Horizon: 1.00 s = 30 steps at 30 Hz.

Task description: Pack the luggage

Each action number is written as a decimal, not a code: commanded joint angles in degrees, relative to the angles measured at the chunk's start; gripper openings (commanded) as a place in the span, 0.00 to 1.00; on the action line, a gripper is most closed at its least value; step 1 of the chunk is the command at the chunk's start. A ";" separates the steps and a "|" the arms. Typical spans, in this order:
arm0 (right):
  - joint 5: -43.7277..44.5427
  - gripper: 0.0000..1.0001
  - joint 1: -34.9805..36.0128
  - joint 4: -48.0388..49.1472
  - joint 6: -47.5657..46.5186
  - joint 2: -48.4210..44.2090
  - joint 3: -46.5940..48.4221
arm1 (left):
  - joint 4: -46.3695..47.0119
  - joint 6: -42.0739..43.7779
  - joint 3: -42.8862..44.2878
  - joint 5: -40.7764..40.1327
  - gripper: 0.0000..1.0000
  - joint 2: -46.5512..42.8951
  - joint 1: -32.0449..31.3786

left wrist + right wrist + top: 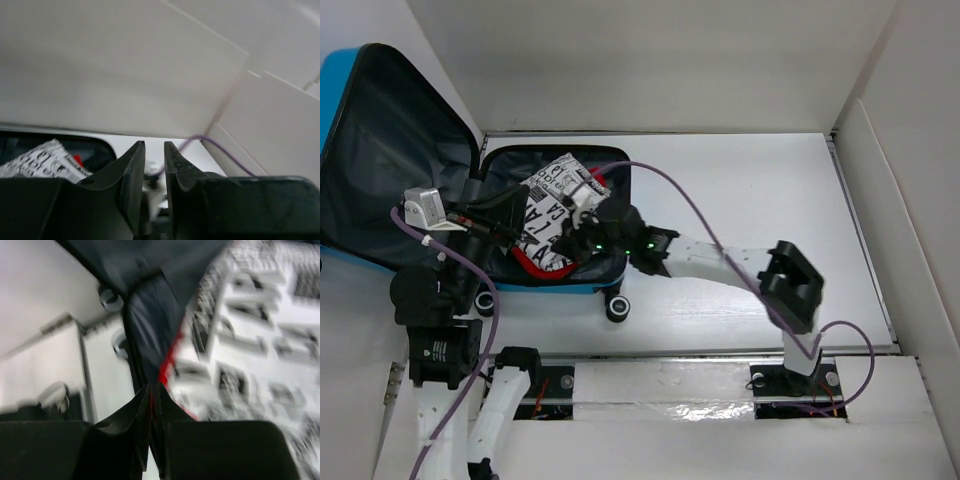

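The blue luggage (552, 287) lies open; its lid (390, 150) leans up at the left and shows its dark lining. A white fabric item with black print and red trim (548, 212) lies in the base. My right gripper (588, 238) is over the base's near side. In the blurred right wrist view it (152, 390) is shut and empty, with the item's red trim (170, 357) behind its fingertips. My left gripper (515, 222) hovers over the base's left side. In the left wrist view it (154, 147) stands a little open and empty, with the printed item (40, 160) at lower left.
White walls enclose the table (750, 200) at the back and right. A purple cable (690, 205) arcs from the right arm over the table. A black luggage wheel (618, 308) sits at the near edge of the base. A metal rail (660, 385) holds both arm bases.
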 commanded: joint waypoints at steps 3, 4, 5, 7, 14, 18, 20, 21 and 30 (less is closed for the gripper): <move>9.08 0.12 -8.16 5.84 -1.13 -22.96 -20.77 | -5.31 1.60 -6.12 -16.54 0.26 -1.06 -0.45; 10.22 0.12 -10.52 5.05 -1.74 -25.95 -23.85 | -6.54 1.43 -7.17 -18.11 0.30 -0.28 -0.45; 11.88 0.12 -11.76 4.00 -2.01 -31.55 -29.10 | -9.94 1.43 -7.27 -20.82 0.30 0.17 -0.45; 14.44 0.12 -14.31 2.32 -2.54 -36.85 -34.22 | -13.56 1.77 -7.44 -27.31 0.32 0.26 -0.45; 8.34 0.33 -28.02 1.88 1.41 -50.58 -46.64 | -22.89 -0.58 -11.83 -61.52 0.42 -0.62 -0.45; 7.34 0.50 -31.45 2.83 1.50 -52.17 -48.39 | -25.70 -1.55 -12.20 -70.58 0.53 4.81 -0.45; 1.92 0.51 -32.08 1.88 1.68 -51.21 -47.26 | -25.80 -0.78 -10.61 -73.22 0.56 9.38 -0.45; 0.49 0.52 -32.60 0.83 1.51 -50.94 -46.82 | -26.15 -1.12 -10.00 -74.98 0.58 12.88 0.50; -2.07 0.53 -32.60 -1.28 1.33 -49.18 -44.88 | -26.24 3.70 -3.14 -74.03 0.59 24.51 20.62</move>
